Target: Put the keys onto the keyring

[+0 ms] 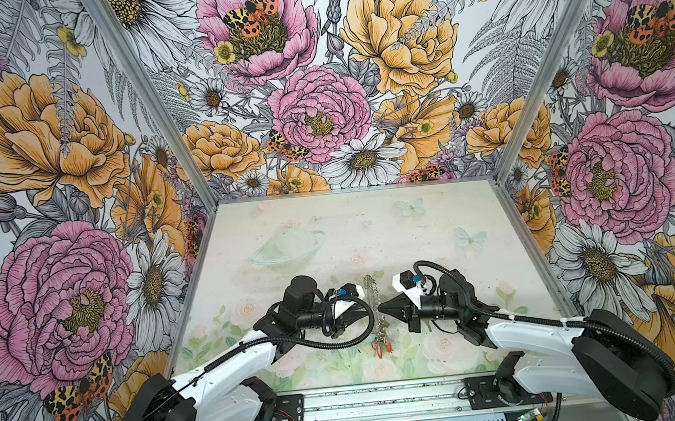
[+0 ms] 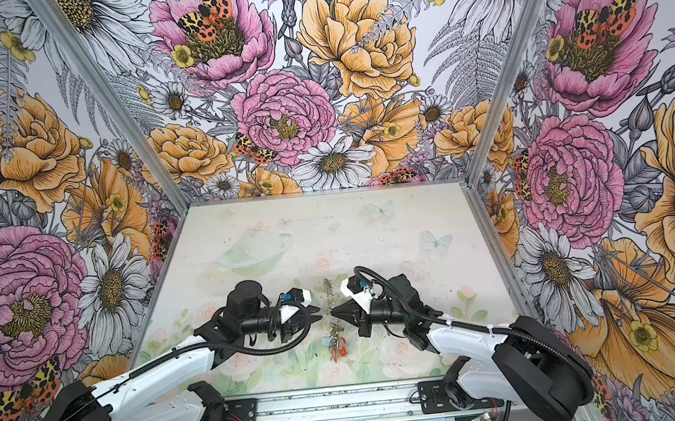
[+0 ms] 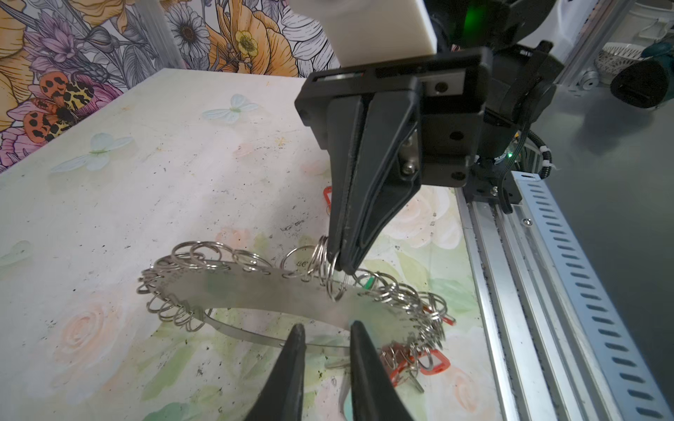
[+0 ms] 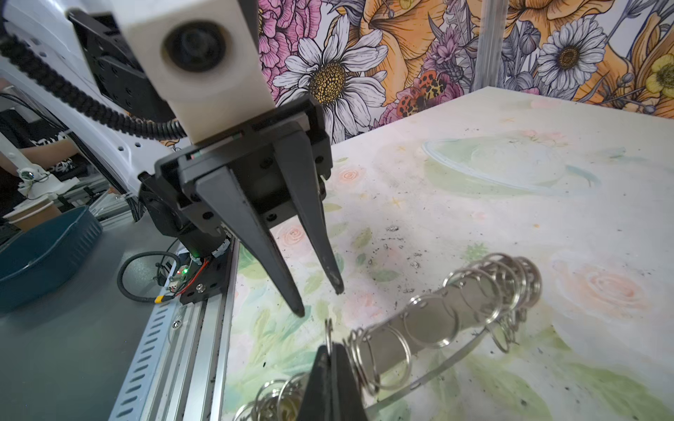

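Left wrist view: right fingers tight on a wire ring of the keyring, left fingers apart, facing them.

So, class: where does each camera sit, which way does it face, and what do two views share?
Top views: above the front rail, looking down at the table; left arm, right arm, left hand, right hand show.
Left wrist: on the left arm, facing the keyring and right hand; own fingers show.
Right wrist: on the right arm, facing the keyring and left hand; own fingers show.
Shared: both wrist views see the keyring from opposite sides.
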`<state>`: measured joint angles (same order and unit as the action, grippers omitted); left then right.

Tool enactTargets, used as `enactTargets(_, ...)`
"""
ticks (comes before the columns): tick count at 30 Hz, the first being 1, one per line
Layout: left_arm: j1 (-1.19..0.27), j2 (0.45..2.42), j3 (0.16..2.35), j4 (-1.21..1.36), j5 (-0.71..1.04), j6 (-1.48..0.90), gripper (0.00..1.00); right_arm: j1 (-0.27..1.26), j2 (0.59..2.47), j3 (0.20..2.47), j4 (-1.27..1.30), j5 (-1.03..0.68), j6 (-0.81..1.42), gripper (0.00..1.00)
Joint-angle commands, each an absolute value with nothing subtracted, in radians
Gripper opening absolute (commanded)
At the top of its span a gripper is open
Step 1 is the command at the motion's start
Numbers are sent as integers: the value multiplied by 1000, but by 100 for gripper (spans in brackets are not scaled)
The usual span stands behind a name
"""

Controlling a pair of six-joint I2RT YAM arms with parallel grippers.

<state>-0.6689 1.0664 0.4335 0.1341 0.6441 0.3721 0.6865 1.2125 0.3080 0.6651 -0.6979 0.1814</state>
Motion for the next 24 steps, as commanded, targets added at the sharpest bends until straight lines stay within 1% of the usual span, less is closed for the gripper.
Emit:
enactTargets(1,-661,1072,410,274,700,313,22,684,1226,299,843,-730,234,0)
enactTargets(7,-656,1133,358,465,725,268,16,686,1246,279,912,-734,241,0)
enactTargets(12,-640,1157,373,475,785,250,14,689,1236,268,918,-730,230,0)
enactTargets(19,-635,1173,374,474,887,235,15,696,1233,264,929,-722,218,0)
enactTargets(24,-631,1188,379,472,896,236,14,705,1239,266,945,-723,215,0)
